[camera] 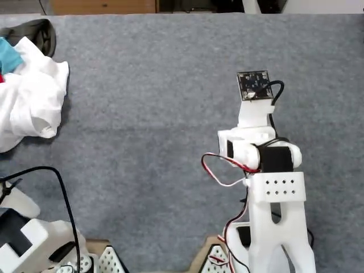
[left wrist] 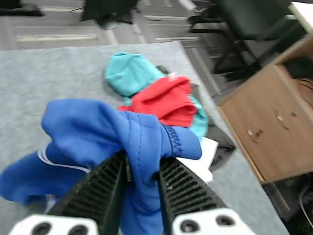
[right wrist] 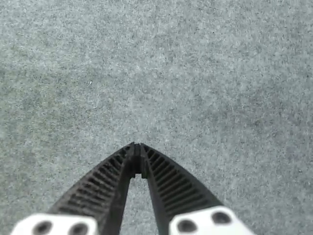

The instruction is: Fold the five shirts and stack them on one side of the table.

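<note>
Grey felt [left wrist: 29,88] below — blue shirt [left wrist: 98,127] pinched in left tool [left wrist: 143,166].

Office-type room, possibly a lab. Grey felt-covered table [camera: 170,85] as workbench; beside the table, a wooden cabinet [left wrist: 274,122] (small metal fittings on its front); beyond the table, dark swivel chairs [left wrist: 244,29] on grey carpeted floor [left wrist: 58,29].

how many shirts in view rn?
5. Blue shirt is clamped in the left gripper. Teal shirt, red shirt, white shirt and dark shirt are heaped together at the table edge. Dark shirt is mostly buried; more may be hidden.
</note>
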### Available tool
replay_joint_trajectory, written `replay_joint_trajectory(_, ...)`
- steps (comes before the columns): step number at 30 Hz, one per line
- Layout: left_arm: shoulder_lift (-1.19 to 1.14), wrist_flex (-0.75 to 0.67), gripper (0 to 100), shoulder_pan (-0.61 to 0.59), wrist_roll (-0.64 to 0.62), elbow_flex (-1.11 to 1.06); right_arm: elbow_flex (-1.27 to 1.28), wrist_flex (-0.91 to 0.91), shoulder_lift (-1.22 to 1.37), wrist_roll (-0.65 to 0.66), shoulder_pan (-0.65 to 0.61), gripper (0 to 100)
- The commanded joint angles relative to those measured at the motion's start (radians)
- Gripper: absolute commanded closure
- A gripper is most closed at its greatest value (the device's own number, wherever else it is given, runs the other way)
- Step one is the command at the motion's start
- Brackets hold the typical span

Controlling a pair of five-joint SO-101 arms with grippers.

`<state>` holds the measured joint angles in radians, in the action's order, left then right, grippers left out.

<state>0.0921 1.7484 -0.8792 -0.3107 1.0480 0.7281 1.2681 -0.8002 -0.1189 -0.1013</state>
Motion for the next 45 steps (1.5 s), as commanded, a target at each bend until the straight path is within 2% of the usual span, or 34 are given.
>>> replay_joint_trajectory(1,0.041,0.009,98,0.126,-0.005,0.064,0.002,-0.02,-0.024,-0.005,0.021,99.1)
replay_joint_trajectory(6,0.082,0.012,98,0.308,0.048,0.005,-0.005,-0.074,-0.027,-0.005,0.191,99.1)
replay_joint_trajectory(10,0.14,0.012,98,0.465,0.054,-0.13,-0.01,-0.092,-0.027,0.0,0.326,99.1)
replay_joint_trajectory(17,0.274,0.012,98,0.793,0.112,-0.549,-0.056,-0.081,-0.027,-0.002,0.509,99.1)
replay_joint_trajectory(25,0.302,0.011,98,1.1,0.104,-0.872,-0.101,0.029,-0.025,-0.002,0.607,99.1)
replay_joint_trajectory(33,0.3,0.011,98,1.376,0.08,-0.93,-0.104,0.044,-0.024,-0.005,0.668,99.1)
replay_joint_trajectory(38,0.298,0.011,97,1.496,0.118,-0.93,-0.104,0.044,-0.024,-0.005,0.676,99.1)
replay_joint_trajectory(40,0.3,0.011,92,1.511,0.164,-0.933,-0.104,0.044,-0.024,-0.005,0.673,99.1)
replay_joint_trajectory(42,0.306,0.011,84,1.491,0.166,-0.951,-0.104,0.044,-0.024,-0.005,0.671,99.1)
replay_joint_trajectory(45,0.311,0.011,75,1.399,0.167,-0.98,-0.104,0.044,-0.022,-0.005,0.671,99.1)
